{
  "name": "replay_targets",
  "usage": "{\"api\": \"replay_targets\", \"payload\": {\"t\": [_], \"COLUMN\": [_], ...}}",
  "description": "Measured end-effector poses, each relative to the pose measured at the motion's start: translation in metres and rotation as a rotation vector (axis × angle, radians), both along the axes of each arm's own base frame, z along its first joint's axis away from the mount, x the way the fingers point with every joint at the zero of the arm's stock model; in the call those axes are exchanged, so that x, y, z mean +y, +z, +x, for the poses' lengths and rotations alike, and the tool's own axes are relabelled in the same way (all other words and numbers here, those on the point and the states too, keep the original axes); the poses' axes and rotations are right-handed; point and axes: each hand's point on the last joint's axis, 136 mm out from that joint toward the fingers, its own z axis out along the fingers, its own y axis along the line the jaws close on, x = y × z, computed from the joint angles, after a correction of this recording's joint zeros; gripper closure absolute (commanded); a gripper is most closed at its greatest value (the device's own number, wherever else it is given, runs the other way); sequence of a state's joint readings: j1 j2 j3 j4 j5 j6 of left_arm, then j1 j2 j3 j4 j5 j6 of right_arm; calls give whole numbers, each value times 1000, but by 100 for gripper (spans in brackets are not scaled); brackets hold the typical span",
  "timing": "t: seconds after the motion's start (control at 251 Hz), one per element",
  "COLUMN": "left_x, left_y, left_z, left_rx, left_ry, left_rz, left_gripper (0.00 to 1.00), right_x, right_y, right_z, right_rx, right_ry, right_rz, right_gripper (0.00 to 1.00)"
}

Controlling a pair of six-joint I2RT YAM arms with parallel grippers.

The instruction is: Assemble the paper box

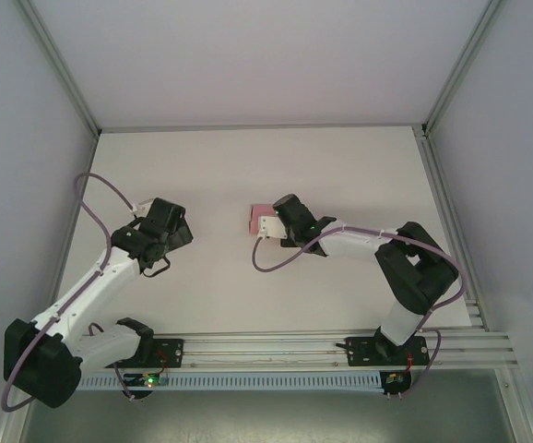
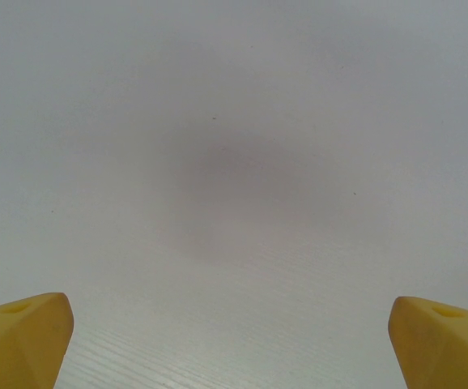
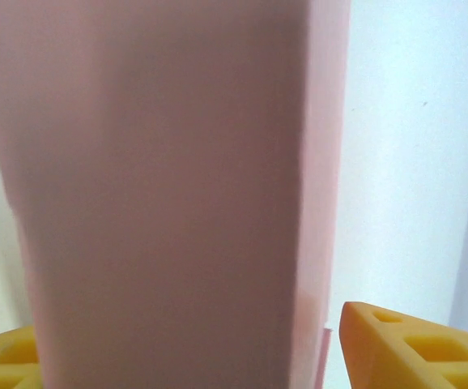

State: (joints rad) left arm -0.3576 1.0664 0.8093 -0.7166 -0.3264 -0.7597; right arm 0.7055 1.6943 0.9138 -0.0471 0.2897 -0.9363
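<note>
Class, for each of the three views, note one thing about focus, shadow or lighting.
Top external: soft even light, the paper box small yet clear. Left wrist: a diffuse dark shadow on the table, the yellow fingers soft-edged. Right wrist: the box, very close to the lens, is blurred, its surface featureless.

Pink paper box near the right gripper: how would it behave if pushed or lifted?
The small pink thin-card box is probably very light, so a nudge would likely slide it across the white table. Its flat walls look thin in the right wrist view, so a hard squeeze may dent them.
</note>
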Motion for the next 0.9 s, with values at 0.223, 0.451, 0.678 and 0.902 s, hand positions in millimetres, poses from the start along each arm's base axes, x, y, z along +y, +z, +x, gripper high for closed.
{"api": "replay_targets", "payload": {"t": [0.223, 0.451, 0.678, 0.902], "left_x": [1, 2, 7, 48], "left_y": [2, -3, 3, 2], "left_z": [-5, -7, 7, 54], "left_rx": [-16, -5, -48, -152], "left_ry": [-13, -22, -42, 19], "left_rz": [-4, 3, 55, 157], "left_gripper": [0, 0, 0, 0], "right_x": [-2, 11, -26, -151], "right_y": [0, 41, 113, 153], "right_z": [-31, -47, -22, 5], "right_rx": [63, 69, -14, -236], "right_ry": [-8, 28, -228, -716], "right_rz": [38, 187, 547, 911], "right_gripper": [17, 9, 2, 2]}}
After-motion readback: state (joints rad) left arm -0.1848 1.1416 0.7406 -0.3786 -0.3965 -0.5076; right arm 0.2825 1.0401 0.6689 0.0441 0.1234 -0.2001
